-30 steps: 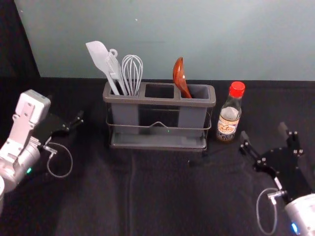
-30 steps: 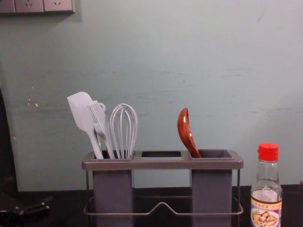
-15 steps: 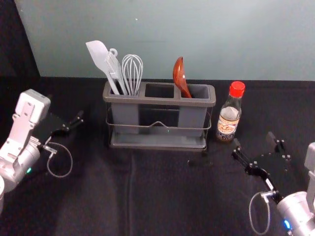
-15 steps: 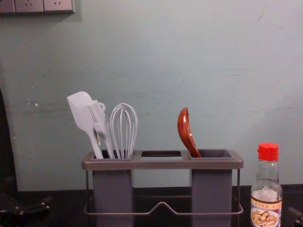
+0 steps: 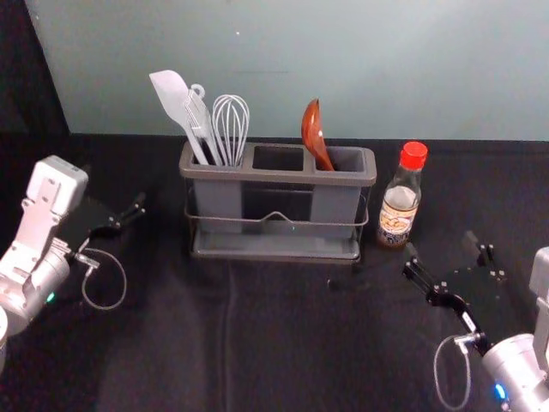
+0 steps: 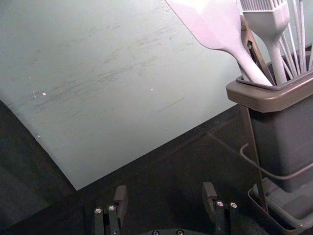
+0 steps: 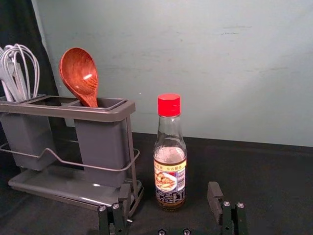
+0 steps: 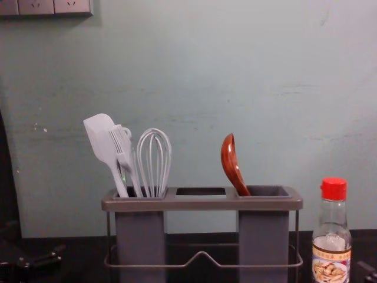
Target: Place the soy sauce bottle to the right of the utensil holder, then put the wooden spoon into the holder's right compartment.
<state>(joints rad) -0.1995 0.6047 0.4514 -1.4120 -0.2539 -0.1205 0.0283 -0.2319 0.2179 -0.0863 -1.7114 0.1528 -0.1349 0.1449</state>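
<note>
Soy sauce bottle: (image 5: pixel 400 206) upright on the desk (image 5: pixel 283 343), just beside the utensil holder's right end with a narrow gap between; red cap, clear neck, printed label with a picture of food
Wooden spoon: (image 5: pixel 313 133) in the holder's right compartment, bowl up, handle end down inside, tilted so the bowl leans left
Utensil holder: (image 5: pixel 276 178) upright, long side running left to right, grey compartments under a brownish rim, a thin wire rail across the near side and a tray (image 5: pixel 274 248) below
Left compartment: white spatula (image 5: pixel 174 94) leaning left, white brush (image 5: pixel 200 120) next to it, white whisk (image 5: pixel 230 124) to the right of both, heads up
Right gripper: (image 5: pixel 441 246) open, fingers well apart and holding nothing; over the near right part of the desk, nearer than the bottle and slightly to its right, touching neither bottle nor holder
Left gripper: (image 5: pixel 114 190) parked to the left of the holder, open, nothing between the fingers
Desk surface: black cloth, with a crease running toward the near edge from below the holder
Background: pale grey-green wall (image 5: pixel 300 69) on the far side, dark curtain (image 5: pixel 26 77) at far left, wall sockets (image 8: pixel 36 6) high on the left in the chest view
</note>
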